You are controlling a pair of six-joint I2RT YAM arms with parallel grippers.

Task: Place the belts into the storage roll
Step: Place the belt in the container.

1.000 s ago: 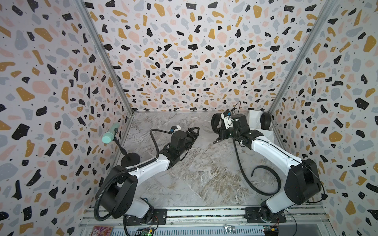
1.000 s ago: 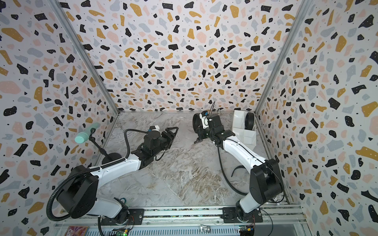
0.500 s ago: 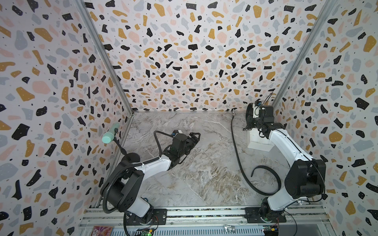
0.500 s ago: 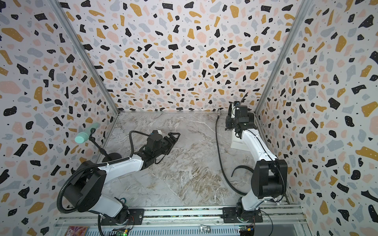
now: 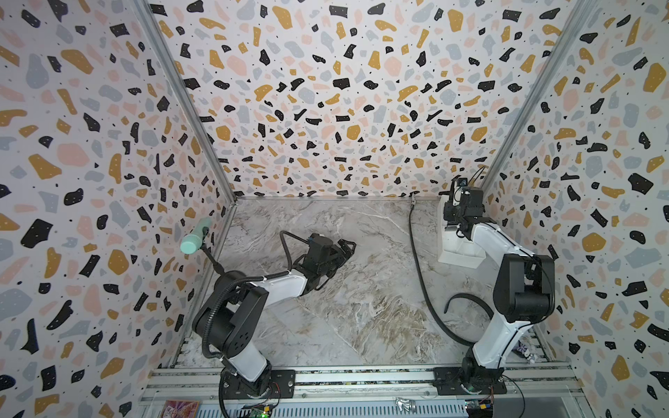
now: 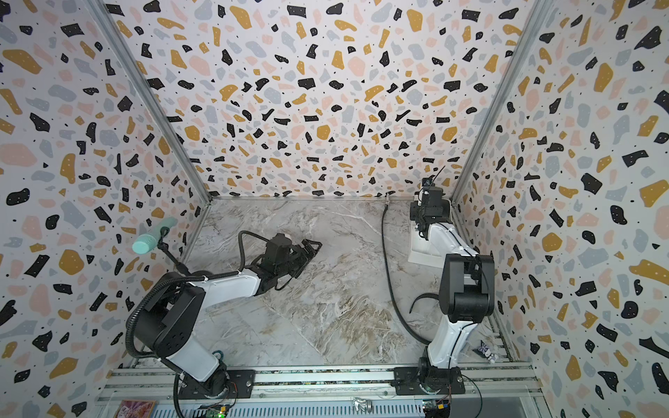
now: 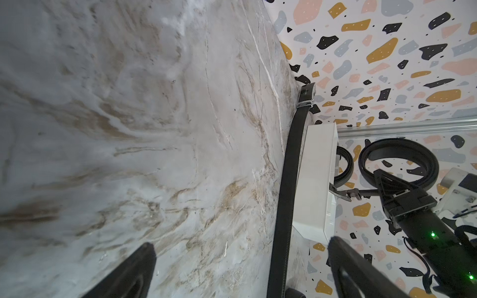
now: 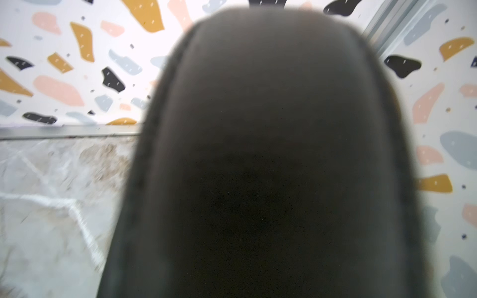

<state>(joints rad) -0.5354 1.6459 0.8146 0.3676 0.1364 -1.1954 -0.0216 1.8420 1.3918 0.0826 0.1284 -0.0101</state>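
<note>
The task looks to be about in its middle. In the left wrist view one coiled belt (image 7: 344, 165) sits at the open side of the storage roll (image 7: 317, 180), partly hidden by the white wall, so I judge that it is already in a cell. The right gripper (image 7: 381, 178) is just over the box, its jaws closed partway on a second rolled belt (image 7: 398, 157), a wide black loop not yet inside; in the right wrist view it fills nearly everything as a dark blur. The third one, the long belt (image 5: 416, 260), is not rolled: it lies flat on the marble table (image 5: 325, 325), close along the box's side, from its buckle (image 7: 306, 94) near the back wall to a curled tail by the right arm's base. The left gripper (image 5: 344, 249) hovers low over the middle of the table, jaws fully apart and holding nothing
</note>
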